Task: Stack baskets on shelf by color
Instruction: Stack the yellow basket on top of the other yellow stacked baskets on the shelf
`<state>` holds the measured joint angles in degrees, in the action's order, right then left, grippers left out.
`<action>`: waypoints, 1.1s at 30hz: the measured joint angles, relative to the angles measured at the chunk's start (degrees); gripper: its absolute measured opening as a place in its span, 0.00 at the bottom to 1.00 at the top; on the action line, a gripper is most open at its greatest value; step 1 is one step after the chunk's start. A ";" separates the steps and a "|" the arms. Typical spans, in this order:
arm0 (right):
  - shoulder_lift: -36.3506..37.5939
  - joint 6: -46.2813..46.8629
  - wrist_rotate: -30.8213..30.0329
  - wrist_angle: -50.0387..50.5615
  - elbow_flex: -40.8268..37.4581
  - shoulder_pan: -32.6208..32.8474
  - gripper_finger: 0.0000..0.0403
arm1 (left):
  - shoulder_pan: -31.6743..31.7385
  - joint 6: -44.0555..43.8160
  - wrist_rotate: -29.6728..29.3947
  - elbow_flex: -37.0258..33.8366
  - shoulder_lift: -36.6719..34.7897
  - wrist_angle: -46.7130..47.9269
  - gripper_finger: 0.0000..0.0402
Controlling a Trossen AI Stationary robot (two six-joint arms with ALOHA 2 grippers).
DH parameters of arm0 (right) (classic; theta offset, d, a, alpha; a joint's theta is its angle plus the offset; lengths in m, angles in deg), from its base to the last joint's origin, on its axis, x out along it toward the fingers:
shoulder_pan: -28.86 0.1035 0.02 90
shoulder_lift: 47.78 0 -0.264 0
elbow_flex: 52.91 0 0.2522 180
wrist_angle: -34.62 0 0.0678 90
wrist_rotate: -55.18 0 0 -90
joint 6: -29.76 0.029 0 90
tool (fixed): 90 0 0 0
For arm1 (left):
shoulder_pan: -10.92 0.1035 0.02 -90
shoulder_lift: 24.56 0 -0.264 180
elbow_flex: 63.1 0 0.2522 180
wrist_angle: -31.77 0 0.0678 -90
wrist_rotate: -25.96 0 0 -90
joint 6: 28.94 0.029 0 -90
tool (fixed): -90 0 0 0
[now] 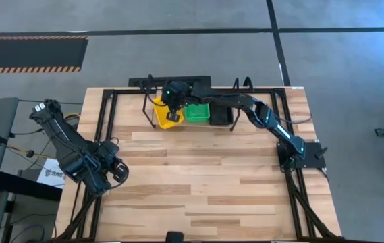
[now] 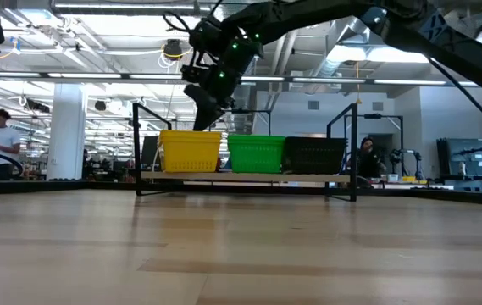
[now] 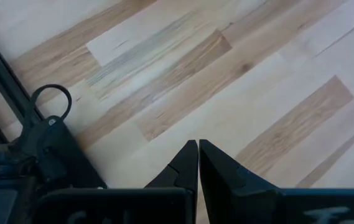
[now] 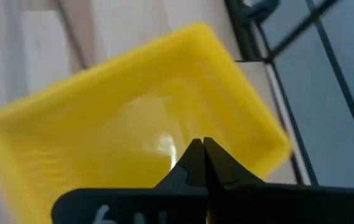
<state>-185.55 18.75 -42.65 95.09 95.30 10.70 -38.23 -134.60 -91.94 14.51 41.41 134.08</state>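
On the left side of the table [image 1: 198,196] we see the left arm parked near the table's edge, its left gripper [image 1: 119,171] well above bare wood, and in the left wrist view its two fingers [image 3: 186,163] are pressed together with nothing between them.

Moving toward the middle, at the far edge of the table stands the shelf [image 2: 249,180], a low black rack on slim legs. On it sit three baskets in a row, side by side: the yellow basket [image 2: 191,151] at the left end, the green basket [image 2: 256,153] in the middle, and the black basket [image 2: 314,155] at the right end. From above, the yellow basket looks turned a little askew against the green one.

The right arm reaches from its base at the table's right edge across to the shelf. Its right gripper [image 1: 171,113] hangs over the yellow basket; the low view shows it just above the basket's rim. In the right wrist view its fingertips [image 4: 195,155] are closed against each other, holding nothing, with the basket's yellow floor behind them.
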 joint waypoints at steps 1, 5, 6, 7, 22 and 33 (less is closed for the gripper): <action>0.00 0.00 -0.17 -0.02 0.00 -0.46 0.00 | 0.00 -0.37 0.00 0.00 0.00 0.00 0.00; 0.00 0.02 -0.29 -0.25 0.00 -2.44 0.00 | 0.00 -1.54 0.00 0.00 0.00 -0.01 0.00; 0.00 0.02 -0.27 -0.25 0.00 -2.84 0.00 | 0.00 -1.54 0.02 0.00 0.00 -0.05 0.00; 0.00 0.14 -0.26 -0.24 0.00 -3.16 0.00 | 0.00 -1.54 0.02 0.00 0.00 -0.12 0.00; -2.45 -1.33 5.97 -0.88 0.00 -0.56 0.00 | 0.00 -3.11 -1.52 0.02 0.00 -1.27 0.00; -3.19 -1.60 -0.14 -0.93 -0.09 -3.49 0.00 | 0.83 -3.48 -1.92 0.04 0.00 -2.82 0.00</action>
<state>-188.74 17.15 -42.79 94.16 95.22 7.21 -37.40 -138.08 -93.86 14.56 41.41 131.26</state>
